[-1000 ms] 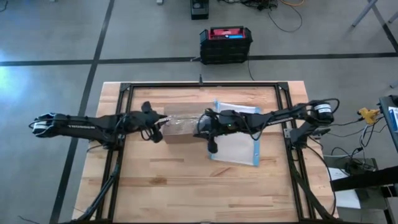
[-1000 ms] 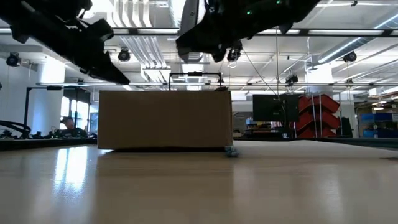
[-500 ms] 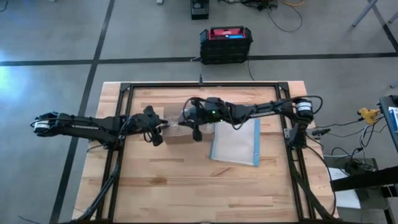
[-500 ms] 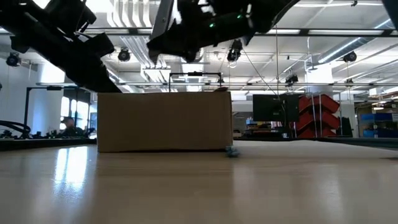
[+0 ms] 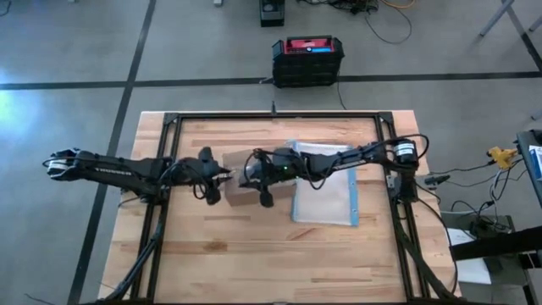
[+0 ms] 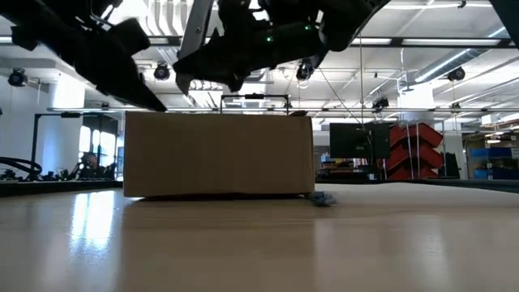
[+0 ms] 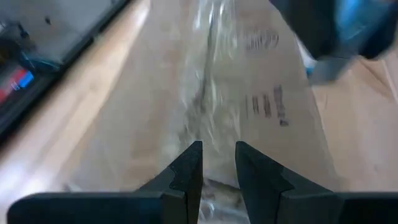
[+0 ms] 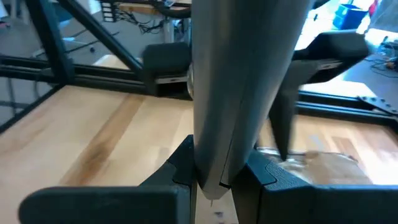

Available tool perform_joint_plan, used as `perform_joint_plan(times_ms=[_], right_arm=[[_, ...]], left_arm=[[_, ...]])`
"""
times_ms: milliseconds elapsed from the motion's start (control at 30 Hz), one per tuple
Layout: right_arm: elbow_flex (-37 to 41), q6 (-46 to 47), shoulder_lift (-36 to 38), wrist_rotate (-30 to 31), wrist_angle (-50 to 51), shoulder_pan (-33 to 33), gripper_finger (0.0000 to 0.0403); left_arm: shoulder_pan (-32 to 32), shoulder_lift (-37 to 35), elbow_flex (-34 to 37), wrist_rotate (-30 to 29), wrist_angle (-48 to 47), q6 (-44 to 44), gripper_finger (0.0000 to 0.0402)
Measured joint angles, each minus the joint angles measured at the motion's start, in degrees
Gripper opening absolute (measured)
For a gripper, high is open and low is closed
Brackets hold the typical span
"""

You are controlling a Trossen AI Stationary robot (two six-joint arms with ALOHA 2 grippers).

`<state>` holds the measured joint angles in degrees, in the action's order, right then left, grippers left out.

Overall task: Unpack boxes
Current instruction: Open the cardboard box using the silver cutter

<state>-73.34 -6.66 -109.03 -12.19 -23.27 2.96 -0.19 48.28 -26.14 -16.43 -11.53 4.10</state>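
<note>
Lying near the middle of the wooden table (image 5: 254,246), the cardboard box (image 6: 217,156) is approached from both sides, with a strip of shiny clear tape (image 7: 205,81) running along its top. The left arm is stretched low and nearly level across the table's left edge, and the left gripper (image 5: 222,176) is held at the box's left end; its fingers (image 7: 186,171) are seen slightly apart over the taped seam, with nothing clamped between them. The right arm is extended from the table's right side over a flat clear pouch (image 5: 326,193), and the right gripper (image 5: 251,175) is poised above the box top. A grey flat blade-like tool (image 8: 239,81) is clamped between its fingers.
</note>
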Motion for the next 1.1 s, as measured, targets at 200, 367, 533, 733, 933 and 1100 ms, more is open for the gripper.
perform_joint_plan(times_ms=[200,367,533,733,933,1100], right_arm=[[0.9,0.2,0.5,0.8,-0.2,-0.6,0.0042],[0.7,-0.6,0.1,1.8,-4.0,0.9,0.0042],[0.7,-1.5,0.1,1.7,-7.9,2.8,0.0042],[-2.8,-1.4,-5.2,-0.2,-9.9,3.6,0.0042],[-7.2,-0.9,-10.8,0.7,-11.8,4.0,0.0042],[-9.0,-0.9,-13.5,0.8,-11.8,4.1,0.0042]], left_arm=[[0.2,0.2,2.7,-0.8,0.9,-0.4,0.0080],[0.2,-0.1,6.8,-2.6,4.7,1.0,0.0080],[0.2,-0.2,7.8,-2.0,6.7,1.6,0.0080],[0.3,-0.4,7.9,-1.7,6.6,0.8,0.0080],[0.3,-0.5,7.9,-1.6,6.2,0.7,0.0080],[0.3,-0.4,7.9,-1.5,6.1,0.8,0.0080]])
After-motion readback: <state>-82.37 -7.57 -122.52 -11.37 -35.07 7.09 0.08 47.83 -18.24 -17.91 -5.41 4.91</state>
